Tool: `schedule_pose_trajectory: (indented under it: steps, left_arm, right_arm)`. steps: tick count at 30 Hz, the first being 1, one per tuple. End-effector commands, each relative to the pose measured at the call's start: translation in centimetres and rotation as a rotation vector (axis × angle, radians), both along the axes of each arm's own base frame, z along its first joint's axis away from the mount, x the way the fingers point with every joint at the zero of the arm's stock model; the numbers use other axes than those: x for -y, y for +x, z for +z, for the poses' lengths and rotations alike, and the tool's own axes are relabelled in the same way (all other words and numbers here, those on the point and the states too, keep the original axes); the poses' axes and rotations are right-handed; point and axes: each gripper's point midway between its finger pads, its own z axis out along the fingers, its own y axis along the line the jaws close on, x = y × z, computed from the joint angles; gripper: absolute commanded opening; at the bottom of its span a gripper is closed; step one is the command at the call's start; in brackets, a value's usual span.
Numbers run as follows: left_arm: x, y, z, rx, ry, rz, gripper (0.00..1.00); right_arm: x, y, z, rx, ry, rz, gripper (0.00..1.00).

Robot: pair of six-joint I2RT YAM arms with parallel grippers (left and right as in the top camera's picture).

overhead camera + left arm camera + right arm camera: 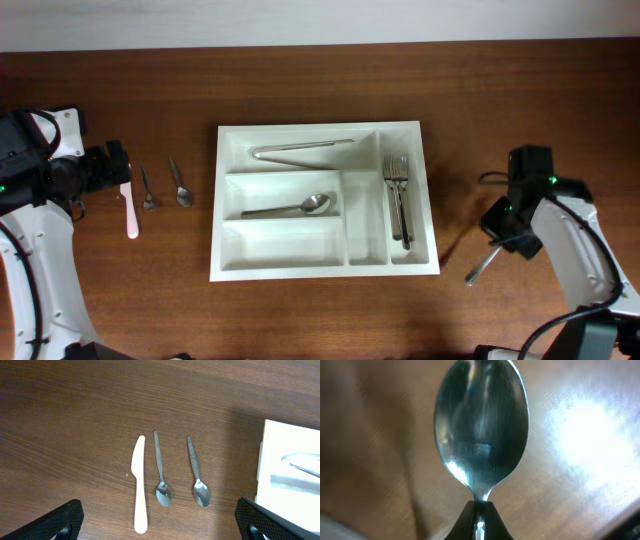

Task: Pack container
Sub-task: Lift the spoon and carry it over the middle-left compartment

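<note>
Two arms overhead; the container [318,129] lies centred, right gripper [500,247] well to its right; left wrist: left gripper [162,522] gapes empty; right wrist: jaws clamp a spoon [480,425] at its neck; best carried level, lowered gently into a long compartment.

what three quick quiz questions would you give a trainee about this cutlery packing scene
1. True or false: the tongs lie in the cutlery tray's top long compartment.
2. What does the right hand grip? A fork, B spoon, C tongs.
3. How many utensils lie on the table left of the tray?
Key: 1 true. 2 B. 3 three: a white knife and two teaspoons.
</note>
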Motion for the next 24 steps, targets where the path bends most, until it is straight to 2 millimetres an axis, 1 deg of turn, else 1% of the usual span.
schedule_pose_trajectory:
  steps: [1, 2, 6, 7, 8, 10, 11, 12, 13, 14, 16, 17, 18, 20, 22, 24]
  left_arm:
    - [-0.2, 0.2, 1.0, 0.021, 0.019, -0.008, 0.99]
    - [-0.2, 0.2, 1.0, 0.021, 0.019, -0.008, 0.99]
    - [-0.2, 0.2, 1.0, 0.021, 0.019, -0.008, 0.99]
    - [-0.2, 0.2, 1.0, 0.021, 0.019, -0.008, 0.99]
    - [-0.2, 0.2, 1.0, 0.021, 0.019, -0.008, 0.99]
    - [-0.2, 0.2, 1.0, 0.021, 0.019, -0.008, 0.99]
    - [-0.2, 0.2, 1.0, 0.021, 0.019, -0.008, 0.99]
    - [-0.2, 0.2, 1.0, 0.021, 0.019, -0.008, 0.99]
    - [-0.2, 0.2, 1.0, 0.021, 0.019, -0.008, 0.99]
    - [-0.2, 0.2, 1.0, 0.021, 0.019, -0.008, 0.99]
    - [-0.2, 0.2, 1.0, 0.021, 0.019, -0.008, 0.99]
    - [-0.2, 0.2, 1.0, 0.021, 0.019, -0.008, 0.99]
    - [-0.2, 0.2, 1.0, 0.021, 0.019, -0.008, 0.99]
    - [-0.2, 0.2, 1.0, 0.021, 0.019, -0.008, 0.99]
    - [-0.2, 0.2, 1.0, 0.021, 0.019, -0.008, 0.99]
    - [-0.2, 0.2, 1.0, 0.021, 0.019, -0.008, 0.99]
  right_arm:
    - [-2.1, 4.1, 4.4, 0.131, 0.01, 0.166, 0.04]
    - [-2.8, 5.0, 5.3, 0.159, 0.016, 0.206, 0.04]
    - [-7.2, 8.5, 9.6, 0.293, 0.042, 0.441, 0.04]
    - [-8.7, 9.3, 10.8, 0.332, 0.045, 0.523, 0.04]
    - [-10.9, 10.3, 12.3, 0.385, 0.046, 0.635, 0.04]
    - [-14.3, 11.2, 14.1, 0.453, 0.042, 0.799, 0.04]
    - [-17.3, 11.5, 15.3, 0.501, 0.027, 0.942, 0.04]
    - [-18.7, 11.5, 15.7, 0.519, 0.018, 1.008, 0.04]
    - [-21.0, 11.3, 16.1, 0.545, 0.0, 1.13, 0.04]
    - [-24.4, 10.5, 16.5, 0.572, -0.036, 1.33, 0.04]
    - [-28.1, 8.8, 16.5, 0.577, -0.108, 1.625, 0.04]
    - [-29.5, 8.2, 16.4, 0.58, -0.142, 1.739, 0.04]
    - [-31.8, 7.3, 16.5, 0.602, -0.189, 1.894, 0.04]
    - [-33.9, 6.8, 16.5, 0.635, -0.22, 1.995, 0.04]
    - [-35.3, 6.8, 16.5, 0.664, -0.224, 2.019, 0.04]
    - [-36.5, 7.1, 15.9, 0.678, -0.217, 2.034, 0.04]
